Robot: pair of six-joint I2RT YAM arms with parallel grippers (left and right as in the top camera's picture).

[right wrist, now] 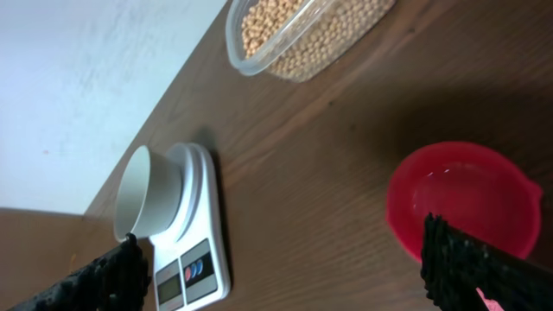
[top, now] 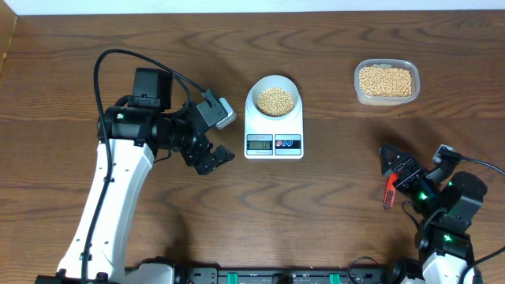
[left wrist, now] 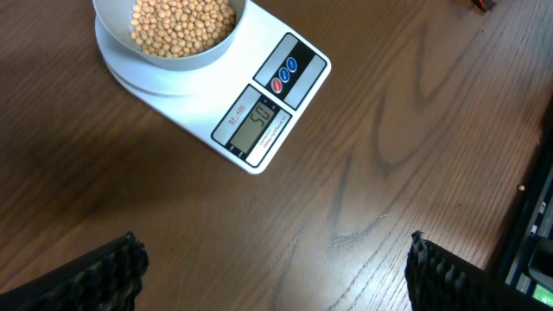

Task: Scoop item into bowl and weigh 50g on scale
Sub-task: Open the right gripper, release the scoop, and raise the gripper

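Note:
The pale bowl (top: 274, 79) stands on the white scale (top: 254, 126) and holds tan beans (top: 275, 100). In the left wrist view the bowl (left wrist: 173, 62), its beans (left wrist: 177, 22) and the scale (left wrist: 199, 112) show, and the display reads 50. My left gripper (top: 213, 158) is open and empty over bare table left of the scale's front; it also shows in the left wrist view (left wrist: 276, 268). My right gripper (top: 394, 164) is open at the front right, its fingers (right wrist: 281, 272) apart, with a red scoop (right wrist: 462, 199) lying beside one finger.
A clear plastic tub (top: 357, 75) of beans stands at the back right and also shows in the right wrist view (right wrist: 302, 34). The red scoop's handle (top: 389, 189) lies by the right gripper. The table's far edge runs along the top.

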